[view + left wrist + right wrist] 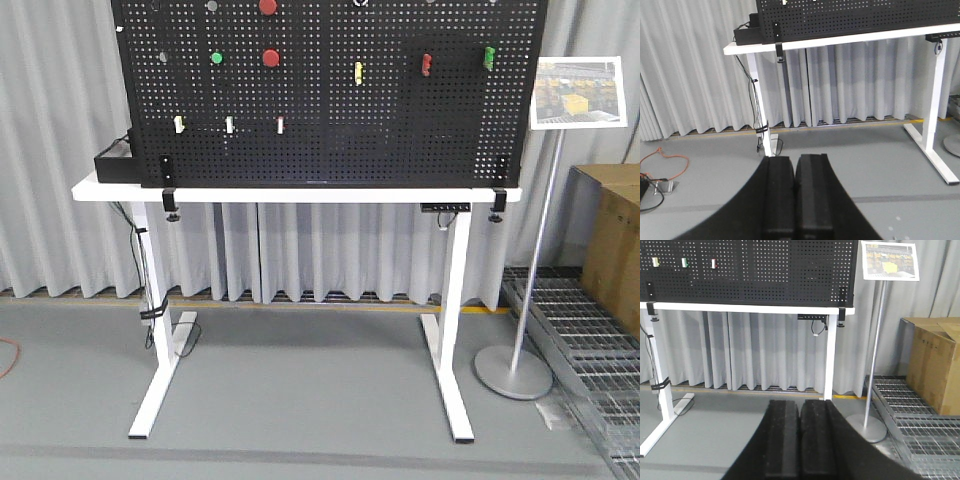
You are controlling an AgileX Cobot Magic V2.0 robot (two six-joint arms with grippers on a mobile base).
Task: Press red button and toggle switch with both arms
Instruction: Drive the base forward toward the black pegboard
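High on the pegboard (340,140), left of centre, front view: red button (271,58), its twin (268,6) directly above; probably stiff and sprung, best pushed square on the dome. Toggle switch not discernible at this size. Left wrist view: left gripper (796,200) closed on nothing, well apart from the board. Right wrist view: right gripper (800,440) likewise closed, empty.

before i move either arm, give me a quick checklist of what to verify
1. The left gripper shut for pressing: ok.
2. The right gripper shut: ok.
3. The lower red button unblocked on the pegboard: ok, and the upper red button too.
4. The toggle switch located: cannot tell, too small.
5. Both grippers close to the pegboard: not ok, they are well back from the table.
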